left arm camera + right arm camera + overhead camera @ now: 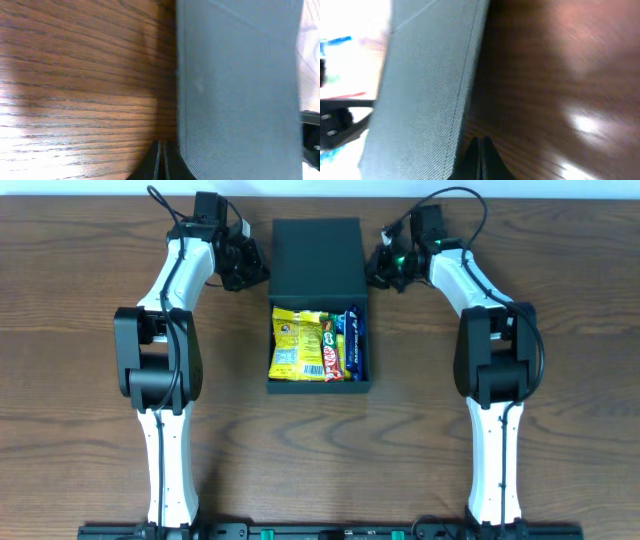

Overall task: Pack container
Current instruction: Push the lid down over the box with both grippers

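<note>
Plainly, open container (318,387) (snacks (300,345) inside), wooden table (70,330)

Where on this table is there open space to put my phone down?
Free: wooden table in front of the dark teal-black cardboard box, between the white left arm and right arm. Also outside each arm. Crowded: the box's laid-back lid, flanked by the left gripper and right gripper, and the box interior, full of snack packets.

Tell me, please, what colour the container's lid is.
The lid is plain dark teal-black, clearest in the overhead view.
</note>
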Robot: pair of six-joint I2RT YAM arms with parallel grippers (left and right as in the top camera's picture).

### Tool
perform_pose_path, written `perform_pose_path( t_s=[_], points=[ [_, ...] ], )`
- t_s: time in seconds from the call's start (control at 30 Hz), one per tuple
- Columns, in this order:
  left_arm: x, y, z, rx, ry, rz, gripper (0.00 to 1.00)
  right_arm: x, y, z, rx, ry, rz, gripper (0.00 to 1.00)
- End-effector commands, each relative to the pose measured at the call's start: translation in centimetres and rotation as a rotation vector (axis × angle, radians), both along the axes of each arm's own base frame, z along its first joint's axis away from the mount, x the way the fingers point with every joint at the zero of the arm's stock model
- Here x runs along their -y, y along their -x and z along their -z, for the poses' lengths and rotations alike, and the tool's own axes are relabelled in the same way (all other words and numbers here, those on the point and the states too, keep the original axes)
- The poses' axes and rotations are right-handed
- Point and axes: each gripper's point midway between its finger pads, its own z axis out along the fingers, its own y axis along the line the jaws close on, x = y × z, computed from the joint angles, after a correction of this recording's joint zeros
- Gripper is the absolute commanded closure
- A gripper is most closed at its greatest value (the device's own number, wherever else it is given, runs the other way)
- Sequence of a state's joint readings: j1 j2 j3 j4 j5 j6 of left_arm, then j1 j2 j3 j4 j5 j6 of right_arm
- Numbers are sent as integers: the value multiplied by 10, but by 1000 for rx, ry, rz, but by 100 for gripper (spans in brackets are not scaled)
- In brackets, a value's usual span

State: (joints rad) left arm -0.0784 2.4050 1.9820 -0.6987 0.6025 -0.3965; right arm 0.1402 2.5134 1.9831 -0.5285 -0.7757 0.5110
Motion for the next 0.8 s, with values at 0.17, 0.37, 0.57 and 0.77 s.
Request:
perform_pose_path(
  t_s=[0.17,0.37,0.57,0.77],
  points=[
    [28,-6,-19,64,124,82,94,-39,10,-45,151,-236,-217,99],
    [24,-15,-40,137,163,124,94,-34,8,-62,201,-249,-232,99],
    [25,-27,-81,248,223,177,94,-27,5,-98,316,-234,-254,98],
    [30,-30,-127,373,252,247,94,-19,6,-145,446,-205,-273,98]
  ],
)
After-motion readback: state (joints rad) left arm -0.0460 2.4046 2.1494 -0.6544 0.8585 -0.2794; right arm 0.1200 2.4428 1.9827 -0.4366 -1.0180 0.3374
